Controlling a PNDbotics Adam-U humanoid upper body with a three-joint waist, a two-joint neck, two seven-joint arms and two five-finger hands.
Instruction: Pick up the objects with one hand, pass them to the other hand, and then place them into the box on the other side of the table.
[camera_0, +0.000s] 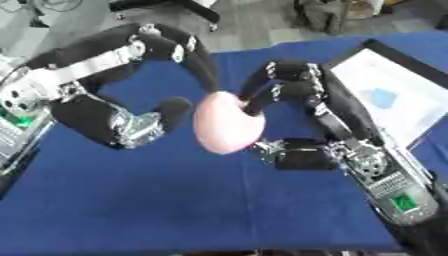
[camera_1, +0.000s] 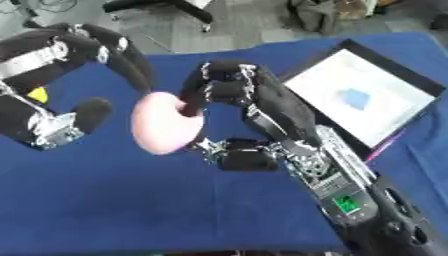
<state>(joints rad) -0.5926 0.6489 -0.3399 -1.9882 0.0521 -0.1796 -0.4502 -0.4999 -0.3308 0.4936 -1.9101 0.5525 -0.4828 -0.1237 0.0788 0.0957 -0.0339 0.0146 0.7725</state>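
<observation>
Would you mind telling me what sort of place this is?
Probably a lab or workshop: a blue cloth-covered table, grey floor with a black chair base beyond it, and cables on the floor.

A table (camera_0: 157, 200) covered in a deep blue cloth is filling most of both views, running slightly askew, with grey floor (camera_0: 262, 25) showing beyond its far edge. On the robot's right side a shallow box (camera_1: 385, 107) — dark rim, white inside — is lying flat on the cloth, reaching toward the table's right edge. A pale blue shape (camera_1: 354, 98) is sitting on its white bottom. At the left, in the right eye view, something small and yellow (camera_1: 37, 94) is peeking out — too little showing to tell what it is.
</observation>
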